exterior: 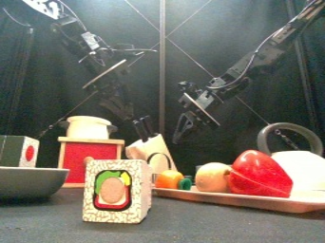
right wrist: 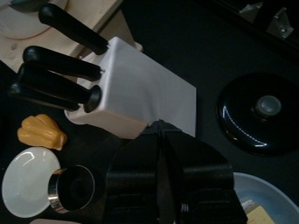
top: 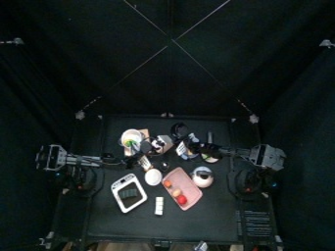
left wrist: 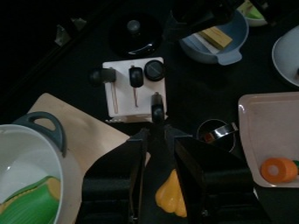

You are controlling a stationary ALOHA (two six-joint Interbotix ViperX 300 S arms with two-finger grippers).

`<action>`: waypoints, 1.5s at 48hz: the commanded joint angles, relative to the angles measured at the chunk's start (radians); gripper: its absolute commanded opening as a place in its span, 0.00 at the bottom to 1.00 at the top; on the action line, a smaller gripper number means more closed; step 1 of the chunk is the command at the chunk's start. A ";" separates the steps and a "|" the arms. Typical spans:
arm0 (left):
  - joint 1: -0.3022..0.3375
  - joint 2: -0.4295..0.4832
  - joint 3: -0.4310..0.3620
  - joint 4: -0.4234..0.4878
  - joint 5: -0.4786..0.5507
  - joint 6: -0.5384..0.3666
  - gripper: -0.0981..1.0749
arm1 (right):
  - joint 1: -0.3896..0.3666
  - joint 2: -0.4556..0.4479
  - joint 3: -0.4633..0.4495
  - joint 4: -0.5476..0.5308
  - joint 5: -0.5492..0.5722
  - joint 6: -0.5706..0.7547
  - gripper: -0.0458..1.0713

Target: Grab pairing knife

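Observation:
A white knife block holds several black-handled knives. It also shows in the right wrist view and in the front view. In the left wrist view a slim black paring knife handle sticks out of the block. My left gripper is open over that handle's near end, and the knife still sits in the block. My right gripper hovers just beside the block with its jaws together and nothing in them. It hangs to the right of the block in the front view.
A wooden box and a white pot lie beside the block. A blue bowl, a black lid and a pink tray with a carrot are close by. A yellow fruit lies under my left gripper.

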 commanded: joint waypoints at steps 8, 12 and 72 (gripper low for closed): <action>0.003 0.025 -0.049 0.006 -0.003 -0.003 0.66 | -0.009 -0.017 -0.020 0.000 0.000 -0.002 0.23; 0.003 0.028 -0.054 0.006 -0.003 -0.003 0.67 | -0.011 -0.017 -0.020 0.000 -0.002 -0.002 0.23; 0.072 0.127 -0.115 0.026 0.006 -0.005 0.69 | -0.018 -0.017 -0.012 -0.005 0.000 -0.002 0.23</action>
